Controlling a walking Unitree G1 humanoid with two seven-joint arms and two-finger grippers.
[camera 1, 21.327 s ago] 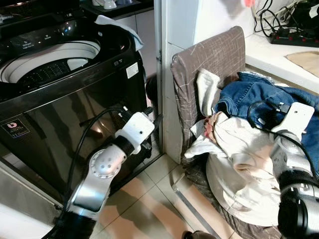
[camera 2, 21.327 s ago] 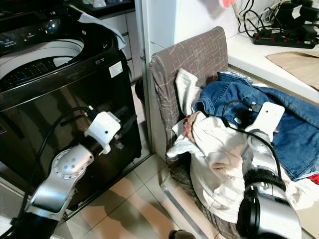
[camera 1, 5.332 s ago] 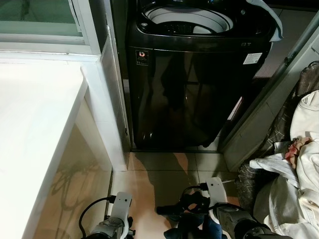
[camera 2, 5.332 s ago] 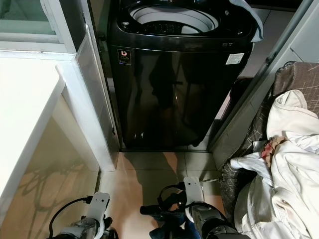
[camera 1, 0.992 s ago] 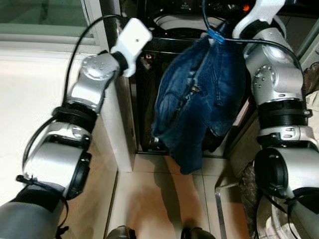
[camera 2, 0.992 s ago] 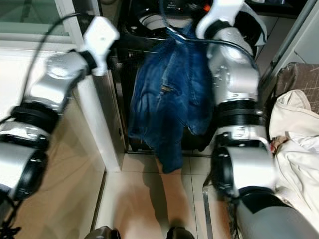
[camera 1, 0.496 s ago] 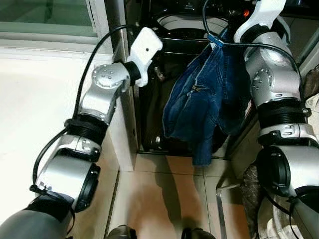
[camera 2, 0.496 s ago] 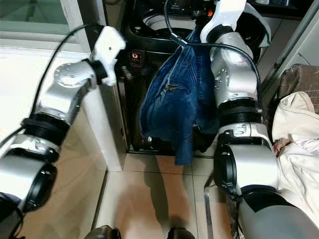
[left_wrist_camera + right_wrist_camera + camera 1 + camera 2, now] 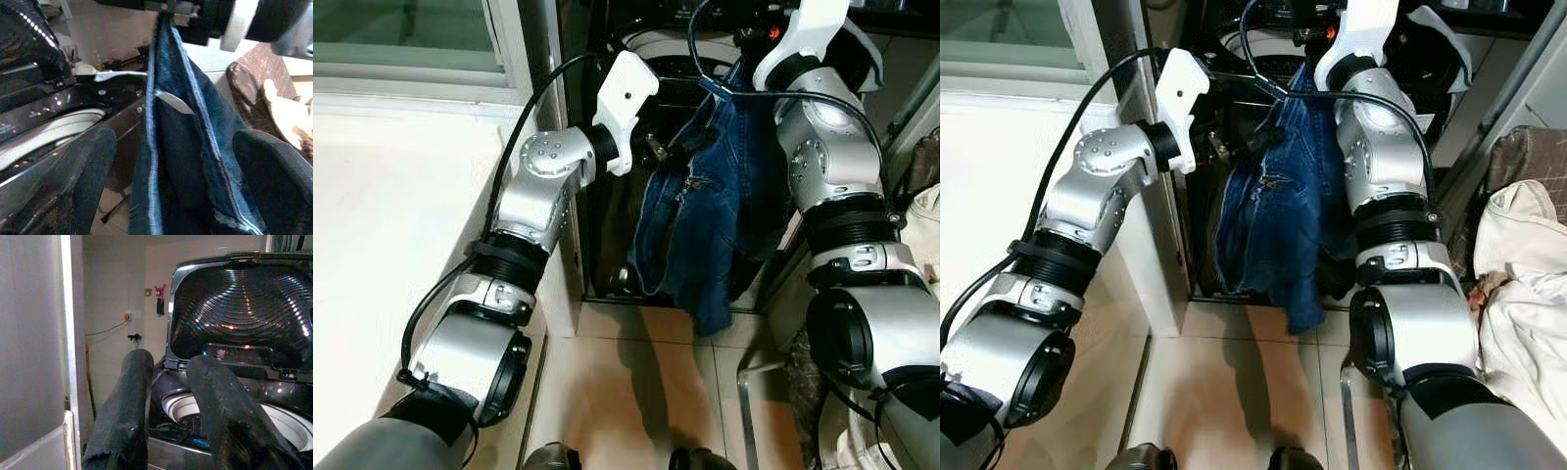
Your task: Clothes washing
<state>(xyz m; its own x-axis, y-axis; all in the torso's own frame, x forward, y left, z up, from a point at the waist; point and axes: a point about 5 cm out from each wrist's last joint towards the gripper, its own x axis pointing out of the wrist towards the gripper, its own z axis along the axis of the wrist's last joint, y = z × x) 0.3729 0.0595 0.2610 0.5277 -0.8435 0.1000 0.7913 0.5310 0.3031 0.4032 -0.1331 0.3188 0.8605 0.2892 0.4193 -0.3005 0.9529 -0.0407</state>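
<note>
Jeans, dark blue denim, hang limp and heavy before the black top-loading washing machine at twelve o'clock, pinched by your right gripper. Left gripper is spread around them; grab the thick seam.

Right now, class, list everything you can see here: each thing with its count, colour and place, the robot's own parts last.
Jeans: one, blue, hanging before the washer.
Washer: one, black, white drum, lid up, straight ahead.
Clothes: a pile, white, at right.
Chair: one, brown, under the pile.
Floor: beige tiles, below.
Left claw: open, at the jeans.
Right claw: raised over the washer, the jeans hanging below it.
</note>
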